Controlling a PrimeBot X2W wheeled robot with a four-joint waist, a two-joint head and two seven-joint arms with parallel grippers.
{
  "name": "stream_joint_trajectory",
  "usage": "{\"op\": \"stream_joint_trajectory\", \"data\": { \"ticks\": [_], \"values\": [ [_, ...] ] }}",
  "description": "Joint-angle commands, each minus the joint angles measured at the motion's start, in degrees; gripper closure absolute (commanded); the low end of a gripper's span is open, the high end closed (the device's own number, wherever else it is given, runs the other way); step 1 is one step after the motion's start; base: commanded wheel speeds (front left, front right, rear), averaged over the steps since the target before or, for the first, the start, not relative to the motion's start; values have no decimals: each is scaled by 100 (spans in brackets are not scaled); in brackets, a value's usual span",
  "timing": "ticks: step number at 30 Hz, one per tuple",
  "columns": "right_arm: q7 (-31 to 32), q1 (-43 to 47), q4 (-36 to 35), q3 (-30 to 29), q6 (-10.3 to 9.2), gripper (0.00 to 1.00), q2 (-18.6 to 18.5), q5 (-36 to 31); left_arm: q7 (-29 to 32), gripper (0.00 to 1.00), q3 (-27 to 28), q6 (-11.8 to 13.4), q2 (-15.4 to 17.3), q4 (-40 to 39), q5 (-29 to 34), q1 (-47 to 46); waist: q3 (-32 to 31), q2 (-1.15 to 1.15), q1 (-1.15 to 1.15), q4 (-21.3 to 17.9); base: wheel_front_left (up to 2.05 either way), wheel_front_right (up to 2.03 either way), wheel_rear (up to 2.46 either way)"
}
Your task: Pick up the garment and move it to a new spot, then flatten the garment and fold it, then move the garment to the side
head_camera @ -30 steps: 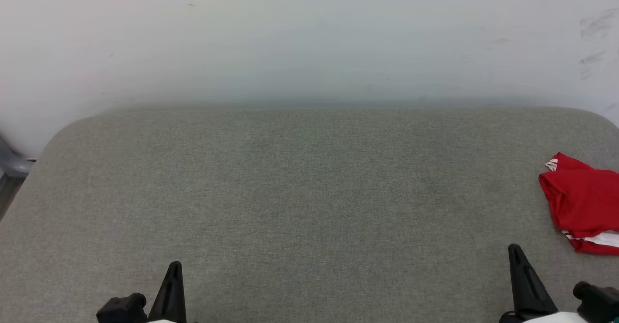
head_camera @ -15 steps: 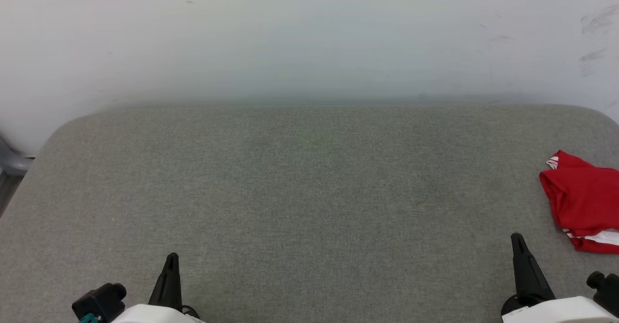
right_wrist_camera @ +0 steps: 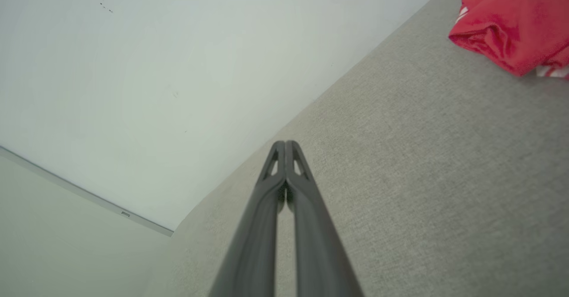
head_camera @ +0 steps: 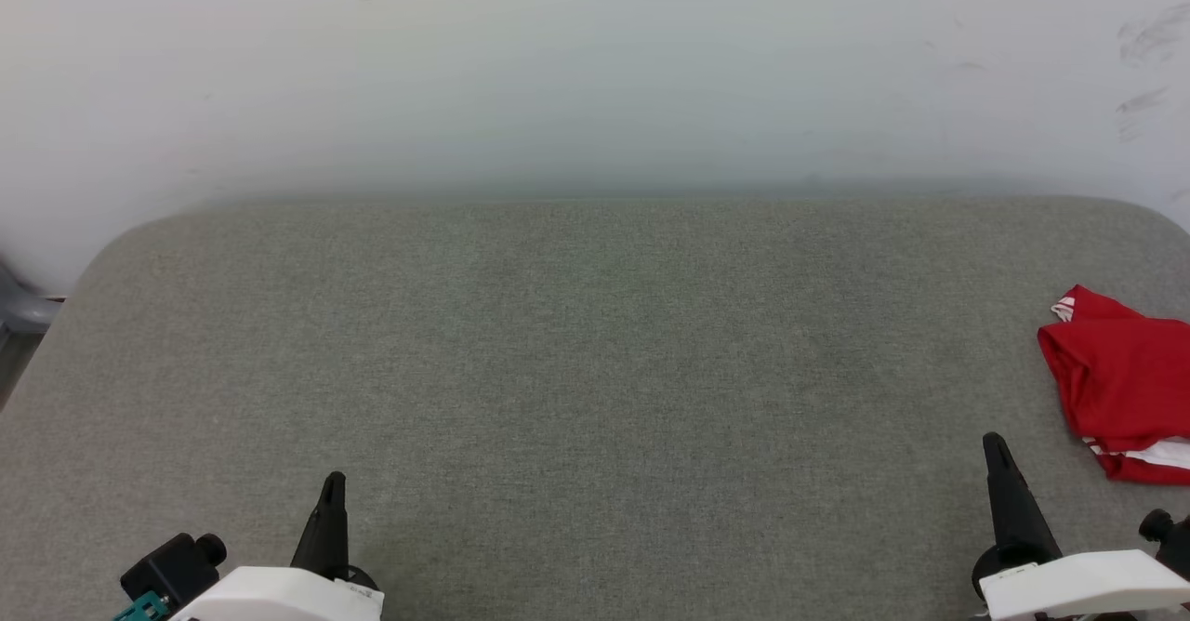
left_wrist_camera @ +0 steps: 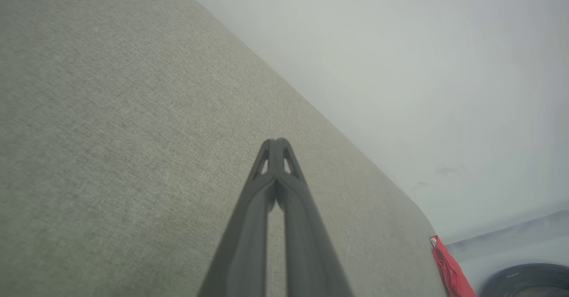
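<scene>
Head view, from left to right: the left gripper (head_camera: 333, 482) sits at the lower left, its two dark fingers pressed fully together, holding nothing and pointing up over bare fabric. At the lower right, the right gripper (head_camera: 993, 440) is likewise closed tight and empty, its tip apart from the cloth nearby. Just beyond it, at the far right edge, the garment (head_camera: 1120, 384) lies folded in a red bundle with a strip of white and striped trim showing, partly cut off by the frame. Both grippers hover above a wide grey fabric-covered table top with rounded corners. Behind it rises a plain pale wall (head_camera: 595, 63) with faint scuff marks at the upper right.
</scene>
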Motion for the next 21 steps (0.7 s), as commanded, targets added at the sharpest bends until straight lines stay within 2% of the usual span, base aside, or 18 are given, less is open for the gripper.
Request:
{"op": "stream_joint_trajectory", "data": {
  "ticks": [1, 21],
  "values": [
    [23, -145, -40, -17, -1, 100, -47, 166, 40, 100, 47, -41, 12, -37, -161, -169, 3, 0, 0, 0, 0, 0, 0],
    [367, -391, 118, -63, -1, 100, -50, 1519, 387, 100, 209, -218, -20, 119, -1568, -420, 60, 0, 0, -8, 0, 0, 0]
  ]
}}
